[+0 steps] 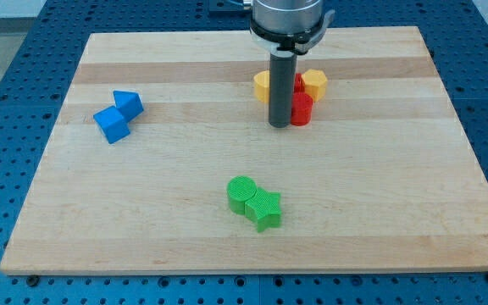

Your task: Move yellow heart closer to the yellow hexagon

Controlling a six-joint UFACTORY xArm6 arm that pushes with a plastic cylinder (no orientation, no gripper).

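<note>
My tip (280, 125) rests on the board near the view's top centre. A yellow block (262, 85), partly hidden behind the rod, sits just left of it; its shape is unclear, it may be the heart. The yellow hexagon (314, 84) lies to the rod's right. Between and below them are two red blocks: one (299, 82) mostly hidden behind the rod, and a red cylinder-like block (302, 109) touching the rod's right side. The two yellow blocks are a short gap apart.
Two blue blocks (112, 124) (128, 103) touch each other at the view's left. A green cylinder (241, 192) and a green star (264, 208) touch at the bottom centre. The wooden board (396, 212) lies on a blue perforated table.
</note>
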